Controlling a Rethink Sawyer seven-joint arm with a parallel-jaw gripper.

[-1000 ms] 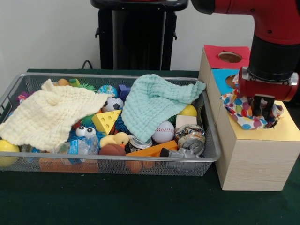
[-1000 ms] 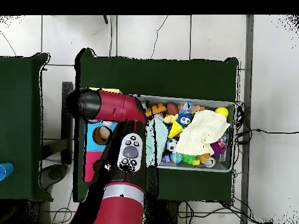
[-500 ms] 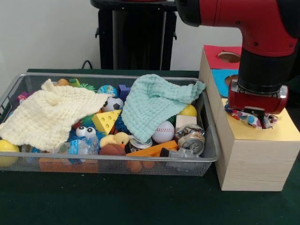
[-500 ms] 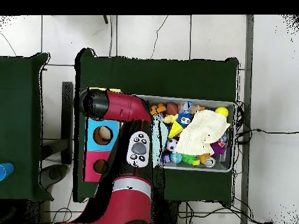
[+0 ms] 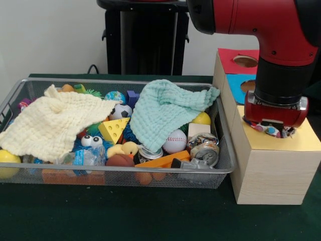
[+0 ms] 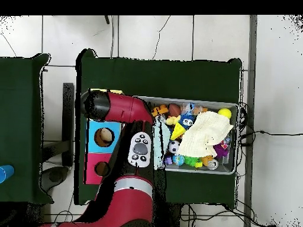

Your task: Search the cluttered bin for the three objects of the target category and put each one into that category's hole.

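Front view: the gripper [image 5: 275, 131] is sunk into the hole in the yellow top of the wooden box [image 5: 273, 170], so whether it is open or closed cannot be told. A scrap of spotted cloth [image 5: 271, 130] shows around it at the hole's rim, most of it seemingly already down inside. The red arm [image 5: 261, 25] comes down onto it from above. Behind the yellow section, the box has a blue section [image 5: 239, 80] and a red section [image 5: 235, 57], each with its own round hole.

Just beside the box stands the wire bin [image 5: 120, 173]. A mint cloth [image 5: 168, 113] lies over its right half, one corner draped on the rim next to the box. A cream cloth [image 5: 52, 123] covers the left half. Between and below them lie a cheese wedge [image 5: 114, 129], a soccer ball [image 5: 121, 111], a baseball [image 5: 175, 141], a rubber duck [image 5: 124, 149], a crushed can [image 5: 203, 146] and a yellow ball [image 5: 7, 161].

In the overhead view the arm [image 6: 121, 109] hides the yellow section, and the cream cloth [image 6: 204, 135] lies in the bin [image 6: 232, 106].
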